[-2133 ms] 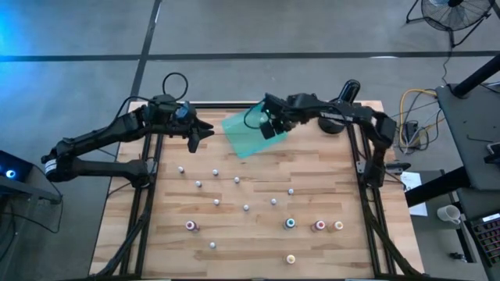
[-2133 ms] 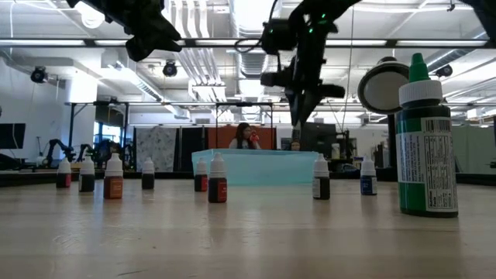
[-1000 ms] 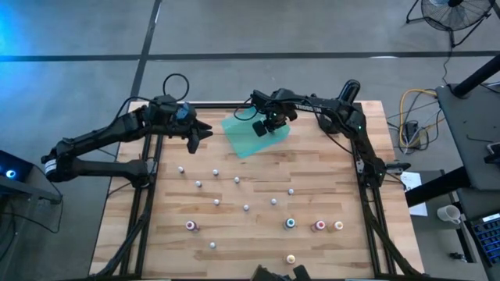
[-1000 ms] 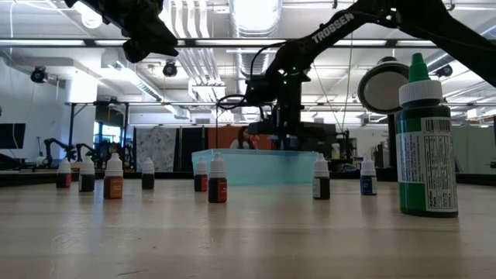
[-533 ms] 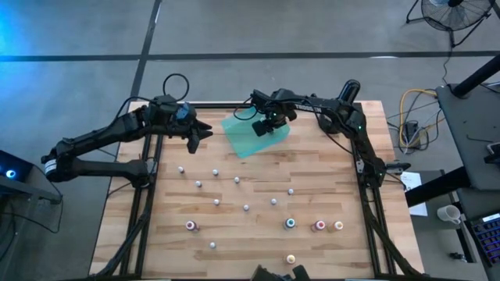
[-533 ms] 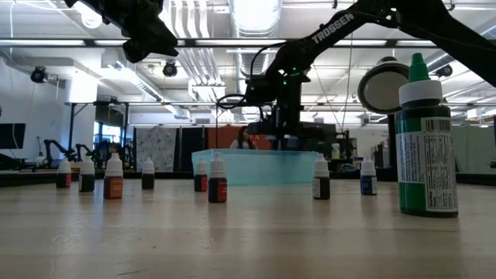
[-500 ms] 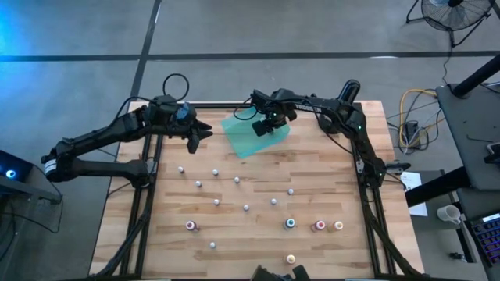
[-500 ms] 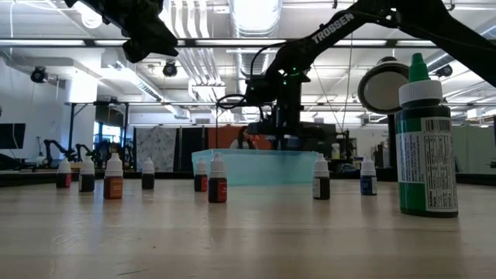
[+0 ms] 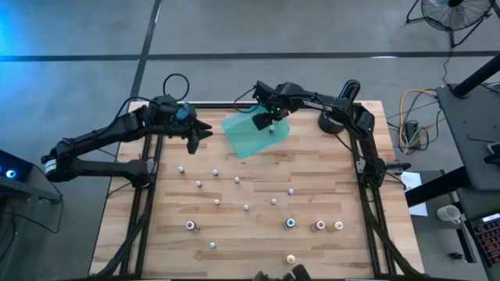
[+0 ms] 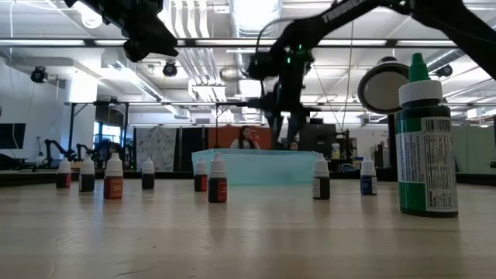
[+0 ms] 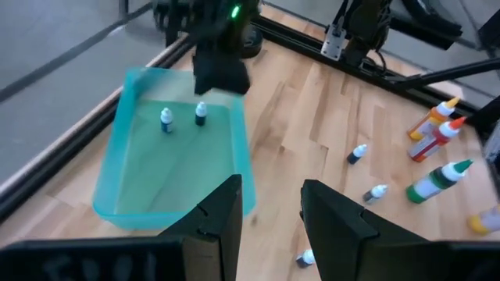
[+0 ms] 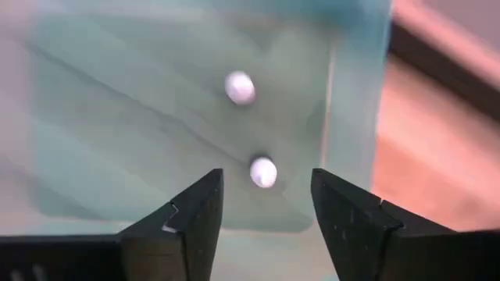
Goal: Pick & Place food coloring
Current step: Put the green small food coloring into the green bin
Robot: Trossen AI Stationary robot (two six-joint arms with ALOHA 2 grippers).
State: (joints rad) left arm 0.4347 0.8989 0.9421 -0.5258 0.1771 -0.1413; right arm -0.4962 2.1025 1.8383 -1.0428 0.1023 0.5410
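Now my right end effector (image 12: 262, 207) hangs open and empty above the teal tray (image 9: 242, 142), a bottle (image 12: 262, 172) just dropped beside another, so I judge the next move is reaching for loose food coloring (image 9: 237, 180) on the table (image 9: 258, 242).

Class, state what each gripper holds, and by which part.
Nothing. The right gripper is open above two bottles in the tray; the left gripper is empty.
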